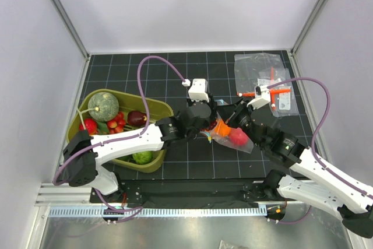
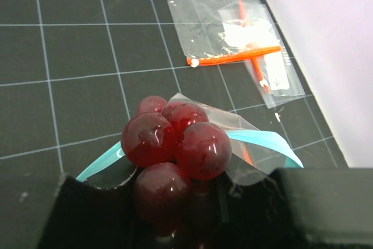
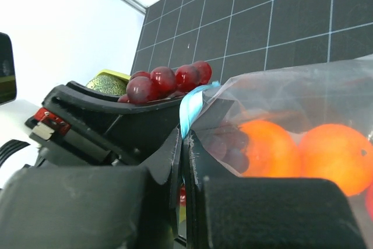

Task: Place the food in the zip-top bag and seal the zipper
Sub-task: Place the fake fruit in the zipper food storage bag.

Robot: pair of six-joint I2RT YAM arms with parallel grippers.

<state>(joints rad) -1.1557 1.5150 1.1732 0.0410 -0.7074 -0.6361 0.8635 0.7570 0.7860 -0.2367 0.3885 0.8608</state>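
Observation:
The clear zip-top bag lies at the table's middle, holding a round red fruit and two orange fruits. My left gripper is shut on the bunch of dark purple-red grapes and holds it at the bag's mouth, over the teal zipper strip. My right gripper is shut on the zipper strip at the bag's edge and holds the mouth up. In the top view the two grippers meet at the bag, left and right.
An olive-green tray at the left holds a grey-green melon, a green ball, a dark fruit and small red pieces. Clear packets with an orange-red tool lie at the back right. Walls enclose the black gridded mat.

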